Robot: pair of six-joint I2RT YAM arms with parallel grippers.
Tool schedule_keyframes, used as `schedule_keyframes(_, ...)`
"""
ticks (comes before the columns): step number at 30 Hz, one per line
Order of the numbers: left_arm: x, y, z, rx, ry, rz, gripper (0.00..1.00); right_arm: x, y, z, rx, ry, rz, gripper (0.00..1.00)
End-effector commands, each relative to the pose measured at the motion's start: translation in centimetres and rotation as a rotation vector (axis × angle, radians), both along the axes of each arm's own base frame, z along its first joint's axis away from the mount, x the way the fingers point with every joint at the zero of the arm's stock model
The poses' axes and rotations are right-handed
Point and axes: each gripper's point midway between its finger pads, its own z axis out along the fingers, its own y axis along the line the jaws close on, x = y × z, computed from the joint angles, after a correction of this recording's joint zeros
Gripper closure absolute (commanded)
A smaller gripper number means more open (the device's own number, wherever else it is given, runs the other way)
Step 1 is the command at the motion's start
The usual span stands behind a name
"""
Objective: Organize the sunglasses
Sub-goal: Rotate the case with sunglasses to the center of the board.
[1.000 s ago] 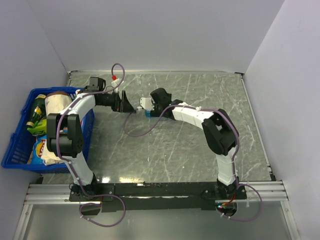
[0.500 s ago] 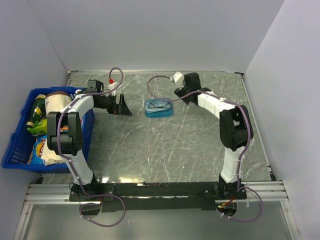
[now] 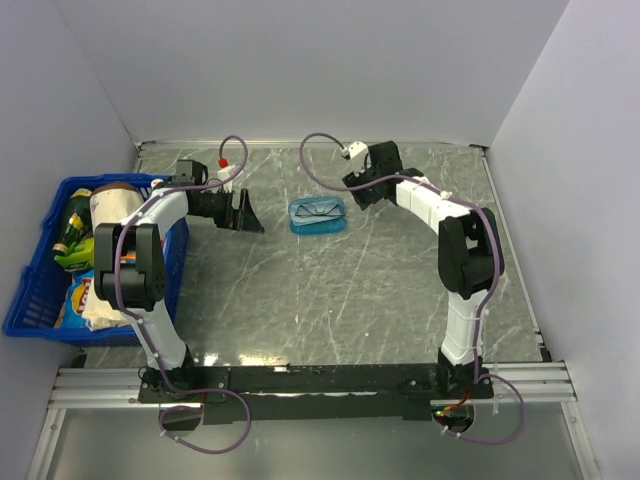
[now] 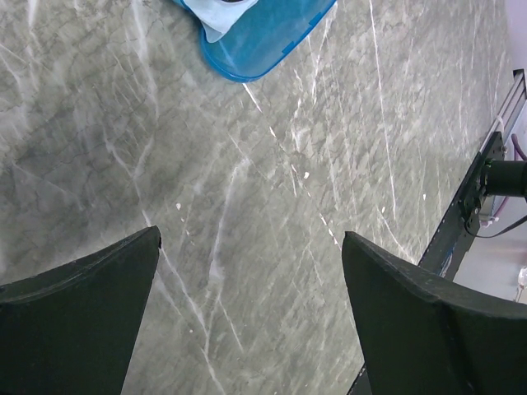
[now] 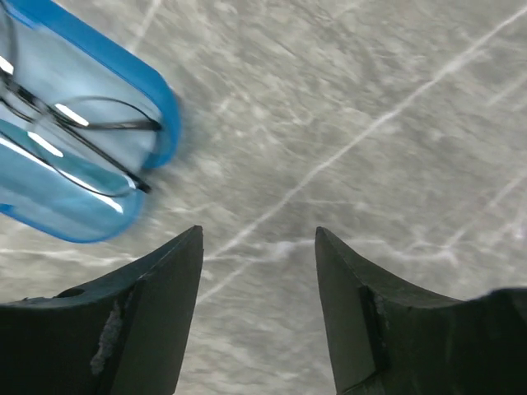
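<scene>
In the left wrist view, the top edge cut off most of the blue case (image 4: 263, 37) and all but a corner of the pale cloth (image 4: 216, 15) in it. The right wrist view was motion-blurred, and its left edge cropped the sunglasses (image 5: 82, 132). Overhead, the left arm (image 3: 135, 270) hid part of the basket (image 3: 25, 290).

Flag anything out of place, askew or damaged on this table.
Nothing is spilled or damaged. One oddity: a pale cloth is spread along the length of the blue case, reaching its rim. The sunglasses lie inside the case.
</scene>
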Motion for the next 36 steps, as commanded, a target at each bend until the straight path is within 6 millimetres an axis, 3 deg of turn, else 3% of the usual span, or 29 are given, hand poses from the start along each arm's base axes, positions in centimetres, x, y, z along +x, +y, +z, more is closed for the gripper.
schedule_keyframes(1, -0.1, 0.0, 0.2, -0.003, -0.019, -0.017, 0.03, -0.3, 1.7, 0.9, 0.129, 0.080, -0.028, 0.38)
schedule_keyframes(21, -0.1, 0.0, 0.2, -0.005, -0.017, -0.020, 0.03, -1.6, 2.0, -3.2, 0.083, 0.255, -0.108, 0.41)
schedule_keyframes(31, -0.2, 0.0, 0.2, -0.008, -0.014, -0.021, 0.03, 0.1, 1.5, -3.6, 0.011, 0.230, -0.202, 0.39)
schedule_keyframes(36, -0.1, -0.1, 0.1, -0.009, -0.015, -0.023, 0.03, 0.0, 1.9, -4.2, -0.011, 0.250, -0.191, 0.39)
